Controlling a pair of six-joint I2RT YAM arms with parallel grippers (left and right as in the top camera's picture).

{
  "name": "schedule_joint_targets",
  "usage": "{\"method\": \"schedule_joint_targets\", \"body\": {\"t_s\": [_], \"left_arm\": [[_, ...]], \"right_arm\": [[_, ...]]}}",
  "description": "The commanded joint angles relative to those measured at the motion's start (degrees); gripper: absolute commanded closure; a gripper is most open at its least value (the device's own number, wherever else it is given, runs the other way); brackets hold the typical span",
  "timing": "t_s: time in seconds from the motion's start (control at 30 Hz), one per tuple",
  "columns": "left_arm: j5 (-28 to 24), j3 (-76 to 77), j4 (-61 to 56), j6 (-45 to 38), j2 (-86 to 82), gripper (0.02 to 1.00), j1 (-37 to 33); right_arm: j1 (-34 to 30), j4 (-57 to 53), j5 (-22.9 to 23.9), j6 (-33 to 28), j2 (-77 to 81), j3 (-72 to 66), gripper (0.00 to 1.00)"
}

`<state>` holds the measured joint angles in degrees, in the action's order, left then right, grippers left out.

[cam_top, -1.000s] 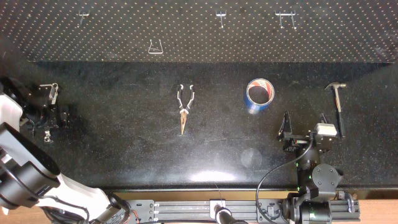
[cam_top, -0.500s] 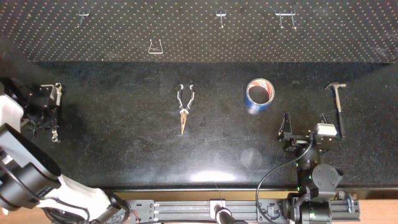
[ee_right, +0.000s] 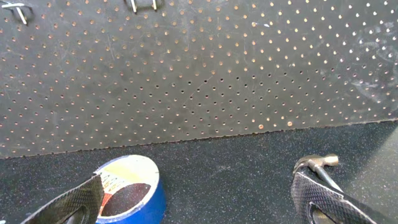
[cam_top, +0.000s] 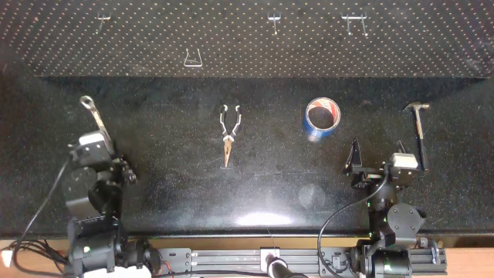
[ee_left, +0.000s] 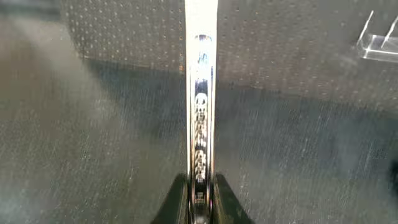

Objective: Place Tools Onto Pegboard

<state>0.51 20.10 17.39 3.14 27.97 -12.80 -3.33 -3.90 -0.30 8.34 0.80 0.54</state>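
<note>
L gripper point(ee_left: 200, 186) clamped tight on wrench point(cam_top: 93, 116) at 9 o'clock above table point(cam_top: 170, 185), head aimed 11 toward pegboard point(cam_top: 231, 35). Risk: grip near middle lets it pivot and miss hook point(cam_top: 103, 21). R gripper point(cam_top: 377, 150) wide open, empty.

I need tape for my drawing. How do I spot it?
Find the black table below the dotted pegboard. On it, the tape sits right of the middle, between the pliers and the hammer. It is the only round, blue ring; its neighbours are thin metal tools.
</note>
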Motion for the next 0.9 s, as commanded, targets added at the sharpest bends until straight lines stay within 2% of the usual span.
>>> {"method": "schedule_joint_targets", "body": {"t_s": [0.03, 0.13, 0.23, 0.3, 0.37, 0.57, 0.73, 0.9], "left_arm": [[-4.44, -1.18, -22.67, 6.47, 8.41, 0.989, 0.17], [-5.57, -0.42, -36.57, 6.51, 22.62, 0.989, 0.17], [-6.08, 4.83, -37.18, 6.34, 31.89, 0.989, 0.17], [-9.75, 9.16, -37.13, 1.84, 37.18, 0.989, 0.17], [-10.25, 12.31, -37.03, -0.72, 40.87, 0.989, 0.17], [-13.22, 13.84, -33.09, -6.86, 42.60, 0.991, 0.17], [-11.17, 13.84, -32.41, -6.84, 42.60, 0.989, 0.17], [-11.72, 13.84, -34.21, -6.86, 42.49, 0.989, 0.17]], "right_arm": [[0.04, -0.11, -0.28, 0.61, -0.42, -0.31, 0.009], [0.04, -0.11, -0.28, 0.61, -0.42, -0.31, 0.009], [0.04, -0.13, -0.28, 0.61, -0.42, -0.31, 0.009], [0.04, -0.13, -0.28, 0.61, -0.42, -0.31, 0.009], [0.04, -0.13, -0.28, 0.61, -0.42, -0.31, 0.009], [0.04, -0.13, -0.28, 0.61, -0.42, -0.31, 0.009], [0.04, -0.13, -0.28, 0.61, -0.42, -0.31, 0.009], [0.04, -0.11, -0.28, 0.61, -0.42, -0.31, 0.009]]}}
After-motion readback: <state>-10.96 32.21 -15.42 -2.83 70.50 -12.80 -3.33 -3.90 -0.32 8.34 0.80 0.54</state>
